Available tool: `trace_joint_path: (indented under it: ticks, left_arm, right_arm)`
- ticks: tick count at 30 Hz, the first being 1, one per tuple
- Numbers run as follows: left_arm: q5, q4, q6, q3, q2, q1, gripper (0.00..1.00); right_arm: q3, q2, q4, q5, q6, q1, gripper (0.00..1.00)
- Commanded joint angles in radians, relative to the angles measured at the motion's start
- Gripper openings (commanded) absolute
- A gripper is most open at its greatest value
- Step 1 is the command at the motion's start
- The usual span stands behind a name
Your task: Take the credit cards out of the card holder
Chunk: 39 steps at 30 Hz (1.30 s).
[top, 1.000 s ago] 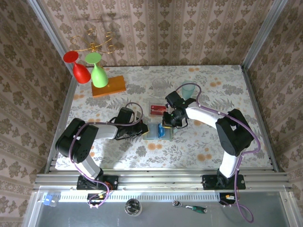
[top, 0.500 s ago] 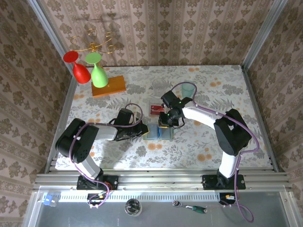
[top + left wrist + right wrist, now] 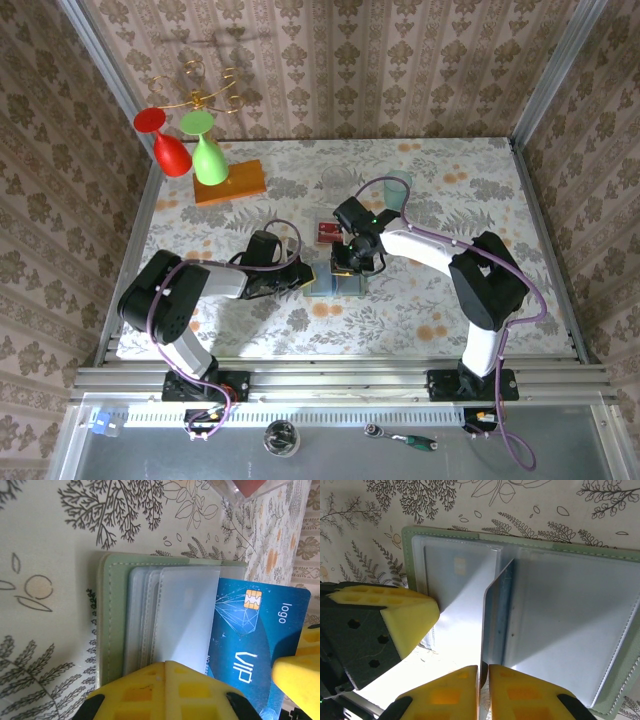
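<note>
Both grippers meet at the card holder (image 3: 338, 287), which lies open and flat on the floral table (image 3: 450, 305) near its middle. The left gripper (image 3: 167, 682) has its yellow fingers closed together, tips set at the edge of the holder's left panel with the clear slots. The right gripper (image 3: 484, 672) is still part open, its fingers either side of a blue card (image 3: 250, 635) — marked VIP, with a gold chip — that sticks partway out of the holder and appears edge-on in the right wrist view. One red card (image 3: 328, 233) lies in a clear tray just behind the holder, apart from it.
</note>
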Motion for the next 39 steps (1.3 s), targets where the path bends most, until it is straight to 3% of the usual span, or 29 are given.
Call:
trace_joint_path:
  ticks: [1,21,27,39]
  left_arm:
    - [0.008,-0.004,-0.018,-0.026,0.030,0.008,0.00]
    - [0.010,0.019,-0.018,-0.034,0.007,0.009,0.00]
    - [0.007,-0.012,-0.003,-0.024,-0.034,0.009,0.07]
    - [-0.021,-0.169,0.045,0.018,-0.109,0.012,0.14]
  right_arm:
    - [-0.016,-0.005,-0.038,0.036,0.015,0.005,0.15]
    - [0.004,-0.037,-0.082,0.100,-0.024,0.006,0.07]
    - [0.031,-0.071,-0.119,0.131,-0.055,0.006,0.06]
    - [0.143,-0.076,-0.235,0.205,-0.329,-0.013,0.05]
